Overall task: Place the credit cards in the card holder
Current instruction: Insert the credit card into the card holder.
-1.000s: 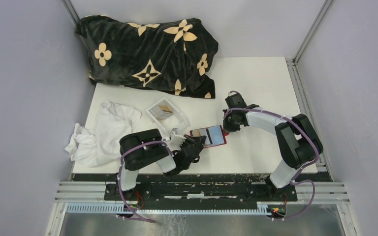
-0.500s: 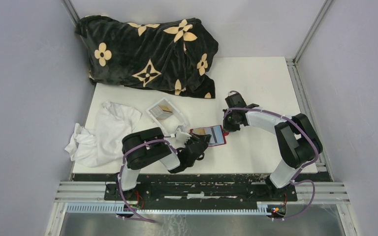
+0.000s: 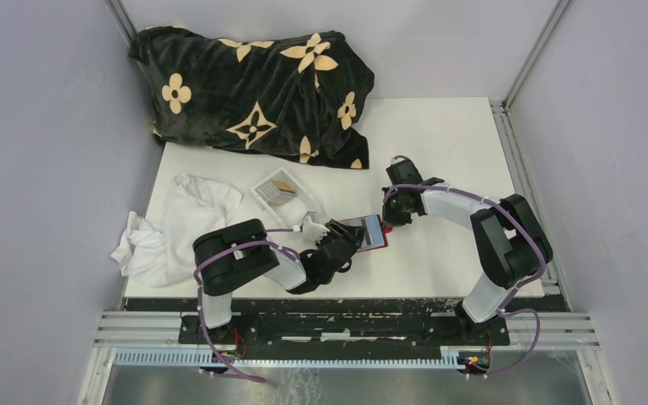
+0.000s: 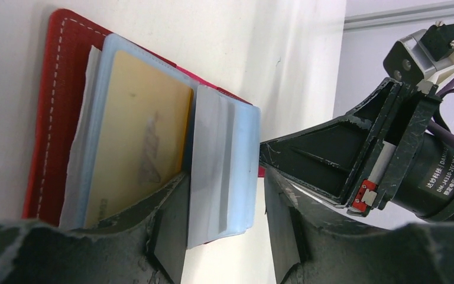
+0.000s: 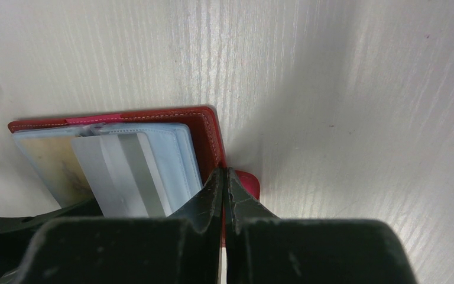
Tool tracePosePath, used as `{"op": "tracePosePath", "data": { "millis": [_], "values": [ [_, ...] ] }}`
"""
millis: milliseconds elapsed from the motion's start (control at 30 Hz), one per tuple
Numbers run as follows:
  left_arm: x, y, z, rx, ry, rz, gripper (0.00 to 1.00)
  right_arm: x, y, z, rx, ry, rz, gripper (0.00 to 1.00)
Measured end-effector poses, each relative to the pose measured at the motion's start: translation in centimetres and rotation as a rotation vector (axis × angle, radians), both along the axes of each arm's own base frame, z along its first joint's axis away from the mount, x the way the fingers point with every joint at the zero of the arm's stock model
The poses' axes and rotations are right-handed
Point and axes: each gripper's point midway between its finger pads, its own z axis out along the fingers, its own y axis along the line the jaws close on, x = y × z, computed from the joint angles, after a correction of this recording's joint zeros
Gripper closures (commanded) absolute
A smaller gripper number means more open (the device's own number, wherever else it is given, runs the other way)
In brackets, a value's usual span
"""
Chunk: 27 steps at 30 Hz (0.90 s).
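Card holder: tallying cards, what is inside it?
The card holder shows pale blue sleeves, a yellow-orange card in one, a grey striped card on top. The left gripper covers their near ends; cards underneath cannot be seen.

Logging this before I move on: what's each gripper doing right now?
Left gripper: open, straddling the grey card.
Right gripper: shut, tips at the card holder edge; whether it pinches it cannot be told.

The red card holder (image 3: 375,239) is lying open and flat near the clear box (image 3: 291,202), on its right, a yellow card (image 4: 139,148) sitting in its sleeve and a grey striped card (image 4: 224,160) lying over it.
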Motion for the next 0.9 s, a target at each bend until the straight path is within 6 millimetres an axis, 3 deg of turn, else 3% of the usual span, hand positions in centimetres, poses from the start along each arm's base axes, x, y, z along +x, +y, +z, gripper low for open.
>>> {"op": "tracePosePath", "data": {
  "millis": [333,900],
  "values": [
    [-0.26,0.35,0.22,0.177,0.017,-0.039,0.39,0.00,0.00,0.00,0.000,0.000,0.000,0.99],
    [-0.59,0.80,0.02,0.375,0.020,-0.104,0.40,0.12,0.24,0.02,0.011,-0.003,0.003,0.99]
  ]
}}
